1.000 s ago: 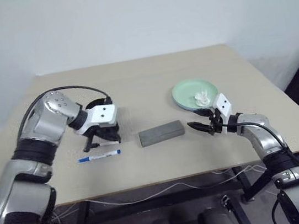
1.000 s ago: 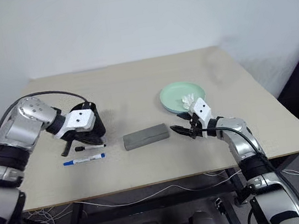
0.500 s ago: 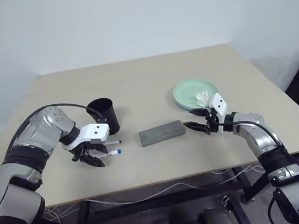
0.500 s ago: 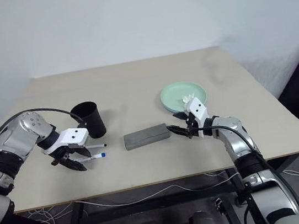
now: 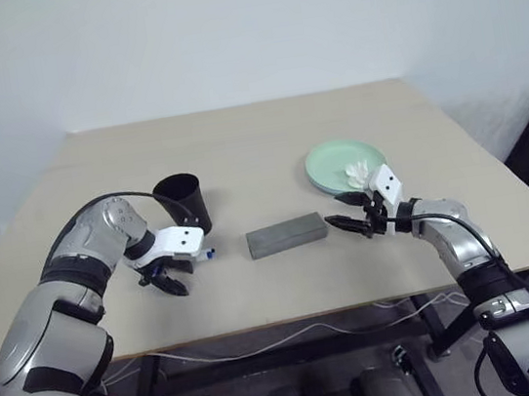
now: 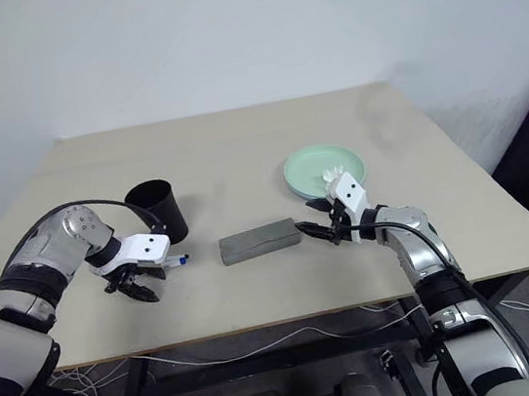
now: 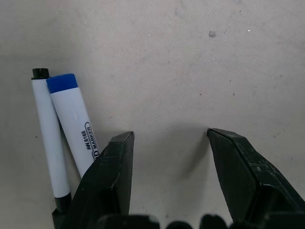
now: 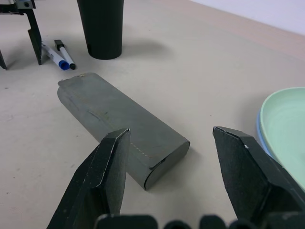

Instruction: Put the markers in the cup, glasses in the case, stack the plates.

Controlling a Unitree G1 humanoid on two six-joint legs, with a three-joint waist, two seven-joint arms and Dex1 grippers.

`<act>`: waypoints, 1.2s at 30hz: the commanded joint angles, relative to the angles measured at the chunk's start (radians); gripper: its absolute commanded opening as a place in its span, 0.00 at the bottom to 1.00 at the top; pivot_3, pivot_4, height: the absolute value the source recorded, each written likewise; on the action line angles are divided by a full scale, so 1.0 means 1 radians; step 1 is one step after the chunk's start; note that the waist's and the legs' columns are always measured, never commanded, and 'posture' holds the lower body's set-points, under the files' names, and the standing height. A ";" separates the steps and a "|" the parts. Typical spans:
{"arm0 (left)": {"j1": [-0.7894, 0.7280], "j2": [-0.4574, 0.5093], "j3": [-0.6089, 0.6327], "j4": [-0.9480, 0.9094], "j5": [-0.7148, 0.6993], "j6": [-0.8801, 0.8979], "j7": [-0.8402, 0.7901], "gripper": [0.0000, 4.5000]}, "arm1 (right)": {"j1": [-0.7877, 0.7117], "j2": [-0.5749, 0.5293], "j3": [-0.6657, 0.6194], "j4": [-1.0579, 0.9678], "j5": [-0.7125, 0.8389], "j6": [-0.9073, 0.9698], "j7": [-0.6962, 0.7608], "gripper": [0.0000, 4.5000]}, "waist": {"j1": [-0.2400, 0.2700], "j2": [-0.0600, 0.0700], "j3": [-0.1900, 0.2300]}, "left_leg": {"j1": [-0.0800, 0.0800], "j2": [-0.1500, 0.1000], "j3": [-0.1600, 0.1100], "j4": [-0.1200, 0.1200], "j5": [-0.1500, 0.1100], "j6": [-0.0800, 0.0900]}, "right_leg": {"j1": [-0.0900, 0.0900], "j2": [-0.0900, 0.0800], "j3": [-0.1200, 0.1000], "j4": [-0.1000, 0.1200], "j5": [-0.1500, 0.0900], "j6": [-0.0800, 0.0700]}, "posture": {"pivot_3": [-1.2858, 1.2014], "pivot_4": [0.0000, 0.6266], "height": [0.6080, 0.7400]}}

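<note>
Two markers lie side by side on the table, the blue-capped marker (image 7: pixel 71 112) against the black-capped marker (image 7: pixel 45 129). My left gripper (image 5: pixel 163 283) points down just beside them, open, with nothing between its fingers (image 7: pixel 114 167). The black cup (image 5: pixel 184 204) stands upright just behind. The grey case (image 5: pixel 287 235) lies shut at mid-table. My right gripper (image 5: pixel 339 224) hovers open at the case's right end. The mint green plate (image 5: pixel 324 162) rests on the light blue plate (image 8: pixel 261 125). The glasses are out of view.
A small white lumpy object (image 5: pixel 360 173) sits in the green plate. The table's front edge (image 5: pixel 263 324) runs close below both grippers. Bare tabletop stretches behind the cup and case.
My left gripper has opened and come down from in front of the cup to the table beside the markers. The blue marker now lies against the black one. The right arm has stayed put.
</note>
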State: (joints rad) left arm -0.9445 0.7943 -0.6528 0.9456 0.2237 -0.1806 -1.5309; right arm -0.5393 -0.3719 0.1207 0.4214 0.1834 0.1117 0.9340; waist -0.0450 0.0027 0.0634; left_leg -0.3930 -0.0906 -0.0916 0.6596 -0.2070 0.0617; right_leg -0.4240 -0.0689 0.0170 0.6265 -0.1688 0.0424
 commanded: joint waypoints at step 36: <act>-0.029 -0.042 0.100 0.098 0.146 -0.054 -0.013 0.96 | -0.041 -0.003 -0.014 -0.003 0.000 -0.016 0.002 0.67 | 0.000 -0.001 0.000 | -0.001 0.000 0.000 0.000 0.000 0.000 | 0.000 0.000 0.000 -0.001 0.000 0.000 | 0.52 0.00 1.00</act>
State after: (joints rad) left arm -0.9801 0.7483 -0.5635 1.0517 0.3585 -0.2272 -1.5238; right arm -0.5485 -0.3697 0.1216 0.4449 0.1831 0.1108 0.9339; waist -0.0454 0.0021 0.0634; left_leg -0.3941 -0.0908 -0.0912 0.6592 -0.2069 0.0619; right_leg -0.4241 -0.0689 0.0170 0.6260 -0.1687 0.0426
